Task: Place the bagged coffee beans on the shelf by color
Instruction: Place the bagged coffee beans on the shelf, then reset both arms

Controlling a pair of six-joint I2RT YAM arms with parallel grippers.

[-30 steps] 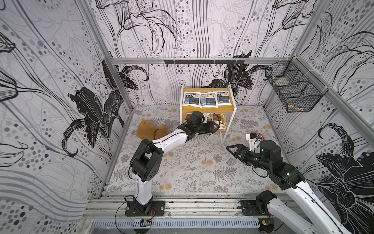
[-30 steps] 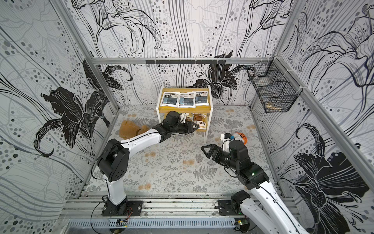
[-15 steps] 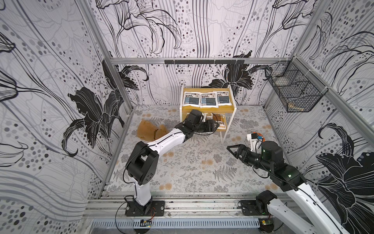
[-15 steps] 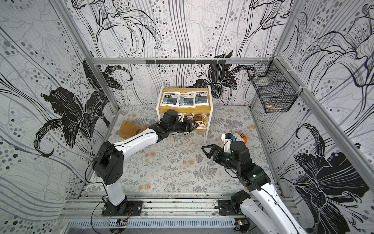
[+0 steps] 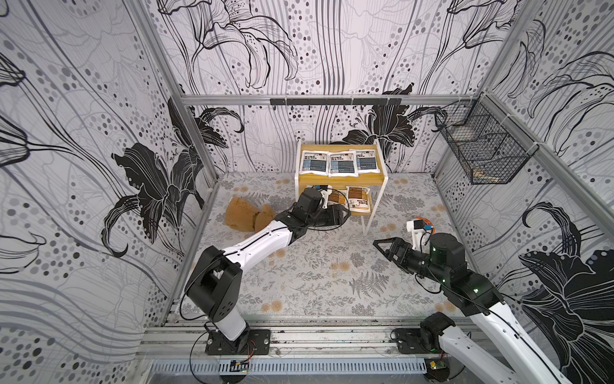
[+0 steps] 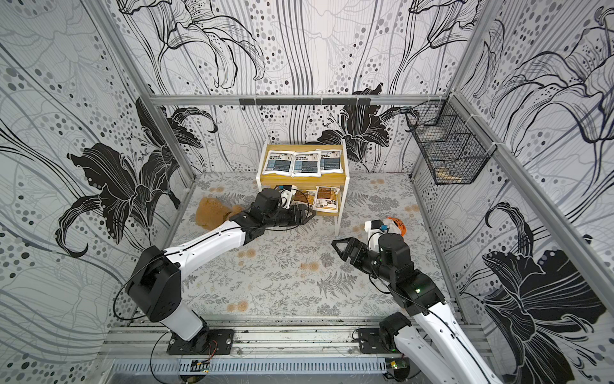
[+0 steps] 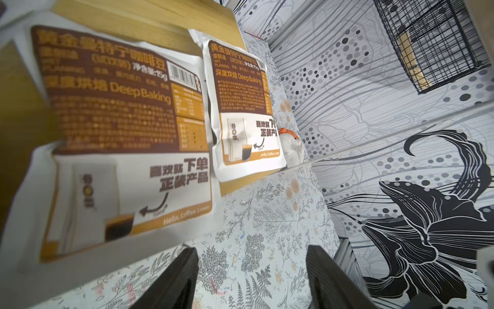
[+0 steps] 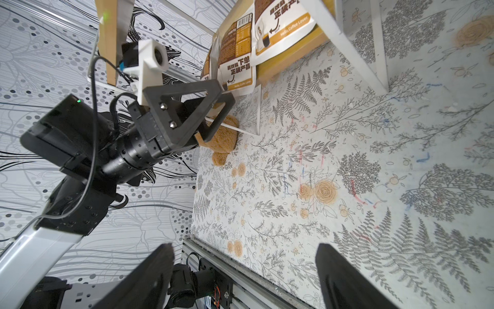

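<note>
Yellow-board shelf (image 5: 339, 181): two tiers on thin white legs, set against the back wall
Upper board: three blue-grey pouches (image 5: 343, 164) lie flat in a row, edges touching or overlapping
Lower board: brown-orange pouches (image 5: 358, 198) lie flat, labels up; two are plain in the left wrist view (a third cannot be confirmed from these views)
Left gripper (image 5: 345, 214): at the lower board's front edge, just beside the nearer of the brown-orange pouches; jaws apart, nothing held, only floral mat (image 5: 315, 266) shows between the fingers (image 7: 181, 278)
Right gripper (image 5: 378, 244): above the floral mat, well apart from the shelf, pointed toward the left arm; jaws wide apart and empty
Teddy bear (image 5: 239, 217): on the floral mat, beside the left arm, to the shelf's left
White-and-orange toy (image 6: 397, 224): on the floral mat near the right wall, partly hidden by the right wrist camera
Wire basket (image 5: 481, 149): hung on the right wall
</note>
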